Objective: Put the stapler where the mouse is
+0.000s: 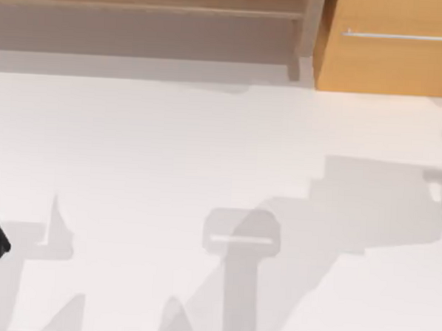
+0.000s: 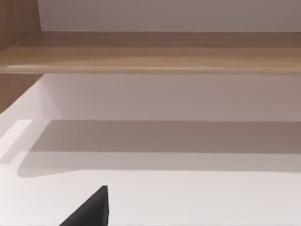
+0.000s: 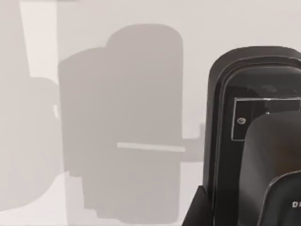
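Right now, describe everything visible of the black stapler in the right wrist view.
The stapler is glossy black and looks like plastic. Its base ends in a rounded tip with a raised rim. A rectangular plate with a small screw-like dot is set into the base, and a domed upper arm covers part of it. White lettering on it is cut off at the picture's edge. It is held up off the white table, and a black gripper finger visibly touches it.

White table [image 1: 170, 148], black stapler [image 3: 254, 141] held above it

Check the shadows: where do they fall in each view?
Top view: broad grey arm shadows cross the white table from the bottom edge toward the right. Left wrist view: the wooden shelf casts a long band beneath it. Right wrist view: a blocky shadow lies beside the black stapler.
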Tool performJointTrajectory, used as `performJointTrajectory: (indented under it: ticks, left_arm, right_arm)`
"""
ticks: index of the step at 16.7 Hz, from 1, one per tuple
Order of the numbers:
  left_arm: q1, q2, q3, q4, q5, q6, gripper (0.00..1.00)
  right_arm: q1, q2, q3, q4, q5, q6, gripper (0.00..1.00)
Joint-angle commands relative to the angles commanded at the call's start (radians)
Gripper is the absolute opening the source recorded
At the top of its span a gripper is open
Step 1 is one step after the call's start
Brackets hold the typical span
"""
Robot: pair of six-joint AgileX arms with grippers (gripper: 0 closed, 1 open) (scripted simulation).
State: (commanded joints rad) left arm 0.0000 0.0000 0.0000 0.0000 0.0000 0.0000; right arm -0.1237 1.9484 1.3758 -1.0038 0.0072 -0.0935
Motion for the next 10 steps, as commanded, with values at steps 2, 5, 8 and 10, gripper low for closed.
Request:
performJointTrajectory:
  ticks: [2, 5, 8, 10]
  left_arm:
    - [0.0, 0.0, 0.0, 0.0, 0.0, 0.0, 1.0]
    - [0.0, 0.0, 0.0, 0.0, 0.0, 0.0, 1.0]
    - [0.0, 0.0, 0.0, 0.0, 0.0, 0.0, 1.0]
    - [0.0, 0.0, 0.0, 0.0, 0.0, 0.0, 1.0]
  right_arm:
    - [0.025, 0.006, 0.018, -0.003, 0.002, 0.025, 0.0]
    - [0.025, 0.006, 0.018, -0.003, 0.002, 0.025, 0.0]
    - [0.021, 0.002, 0.016, 0.002, -0.003, 0.025, 0.0]
    - [0.018, 0.004, 0.023, 0.019, -0.011, 0.022, 0.0]
